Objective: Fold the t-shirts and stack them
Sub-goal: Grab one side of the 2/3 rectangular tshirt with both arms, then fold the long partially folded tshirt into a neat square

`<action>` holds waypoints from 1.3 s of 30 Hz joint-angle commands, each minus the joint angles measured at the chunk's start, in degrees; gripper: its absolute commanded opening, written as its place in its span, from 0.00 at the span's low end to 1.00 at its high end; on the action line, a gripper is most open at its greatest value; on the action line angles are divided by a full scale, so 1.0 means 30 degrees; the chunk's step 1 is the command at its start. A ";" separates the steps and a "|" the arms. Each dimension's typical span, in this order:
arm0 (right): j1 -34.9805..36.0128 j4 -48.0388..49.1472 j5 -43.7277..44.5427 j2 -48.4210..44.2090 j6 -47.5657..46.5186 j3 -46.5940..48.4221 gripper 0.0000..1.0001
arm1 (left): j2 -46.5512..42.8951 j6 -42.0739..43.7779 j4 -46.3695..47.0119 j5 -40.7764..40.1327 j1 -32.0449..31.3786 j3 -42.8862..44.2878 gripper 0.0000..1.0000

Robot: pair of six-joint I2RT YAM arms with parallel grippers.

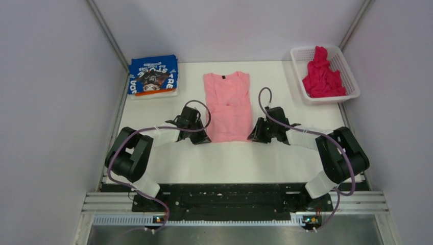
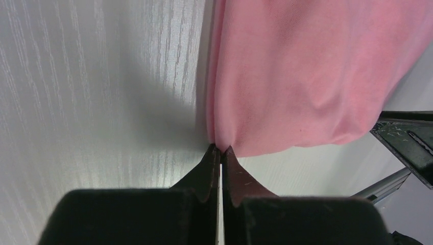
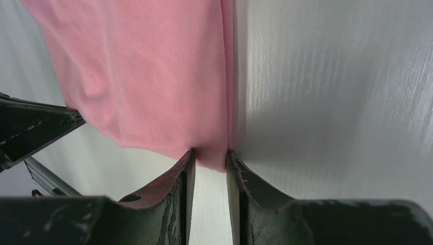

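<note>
A light pink t-shirt [image 1: 227, 107] lies flat in the middle of the table, sleeves folded in, neck at the far end. My left gripper [image 1: 201, 139] is at its near left corner, shut on a pinch of the pink cloth [image 2: 286, 76], as the left wrist view shows at the gripper [image 2: 220, 148]. My right gripper [image 1: 254, 137] is at the near right corner. Its jaws stand narrowly apart, with the pink corner [image 3: 212, 159] between them at the gripper [image 3: 210, 153]. A folded blue t-shirt [image 1: 153, 75] with white lettering lies at the far left. A magenta t-shirt [image 1: 321, 76] is bunched in the basket.
A white mesh basket [image 1: 332, 99] stands at the far right corner. Grey walls close in the table on the left, right and back. The arms' bases and a black rail [image 1: 224, 196] run along the near edge.
</note>
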 commanded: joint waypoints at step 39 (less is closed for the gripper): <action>0.2745 -0.7875 0.3260 -1.0581 -0.2151 0.3179 0.00 | -1.2652 0.1384 -0.4704 -0.7779 -0.4020 0.0687 0.00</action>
